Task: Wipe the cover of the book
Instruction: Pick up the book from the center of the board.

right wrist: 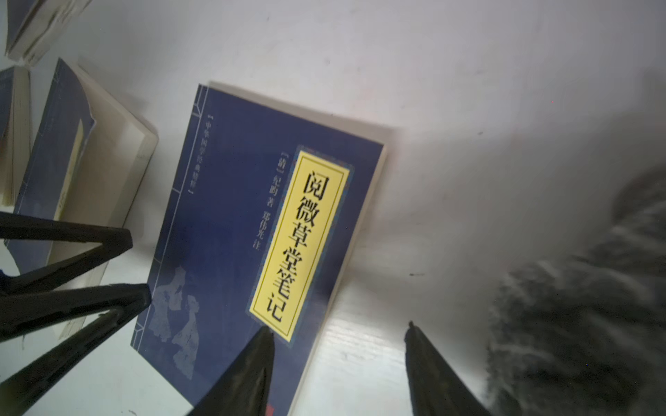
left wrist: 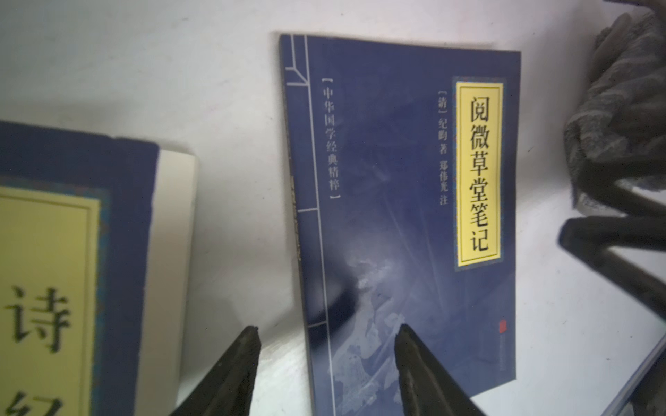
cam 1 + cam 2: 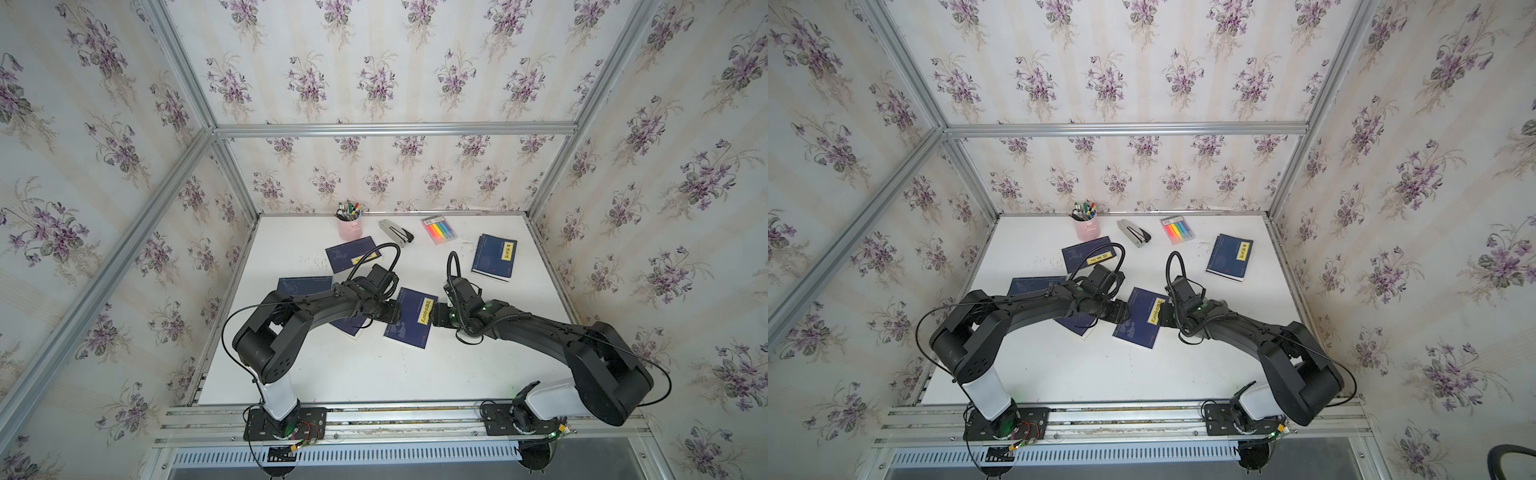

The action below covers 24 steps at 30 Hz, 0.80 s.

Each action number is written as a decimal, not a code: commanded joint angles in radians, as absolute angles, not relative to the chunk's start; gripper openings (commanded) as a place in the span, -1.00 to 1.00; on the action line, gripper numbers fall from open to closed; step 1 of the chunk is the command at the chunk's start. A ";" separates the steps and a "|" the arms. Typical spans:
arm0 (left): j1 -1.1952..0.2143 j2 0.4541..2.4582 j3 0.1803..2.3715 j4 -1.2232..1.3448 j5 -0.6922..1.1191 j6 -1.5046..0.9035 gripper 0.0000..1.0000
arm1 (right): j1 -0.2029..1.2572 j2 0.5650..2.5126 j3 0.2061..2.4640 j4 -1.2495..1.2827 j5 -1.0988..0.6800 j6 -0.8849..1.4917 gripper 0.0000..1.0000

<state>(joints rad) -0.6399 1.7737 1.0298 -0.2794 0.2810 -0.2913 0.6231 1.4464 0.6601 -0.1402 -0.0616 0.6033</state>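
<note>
Left wrist view: left hand (image 2: 328, 329) straddles spine edge of flat book (image 2: 396, 216)

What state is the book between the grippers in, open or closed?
Closed, lying flat: the book shows its whole blue front cover, yellow title label up, no pages spread.

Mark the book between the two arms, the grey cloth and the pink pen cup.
Book between the arms (image 3: 406, 326): in a top view, blue cover beside the yellow label.
Grey cloth (image 2: 620, 108): left wrist view, its fuzzy middle.
Pink pen cup (image 3: 348, 230): in a top view, its side wall.
</note>
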 commanded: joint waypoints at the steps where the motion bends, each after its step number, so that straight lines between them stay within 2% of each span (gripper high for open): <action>1: -0.640 1.781 1.037 -0.287 0.326 -0.311 0.24 | 0.632 1.461 0.634 -0.027 -0.158 0.649 0.13; 11: -0.639 1.831 1.041 -0.256 0.444 -0.361 0.23 | 0.637 1.546 0.595 0.051 -0.209 0.674 -0.10; 16: -0.633 1.832 1.037 -0.207 0.515 -0.391 0.13 | 0.637 1.613 0.591 0.094 -0.223 0.689 -0.28; 24: -0.574 1.783 0.952 0.010 0.673 -0.527 0.04 | 0.637 1.628 0.561 0.111 -0.203 0.690 -0.38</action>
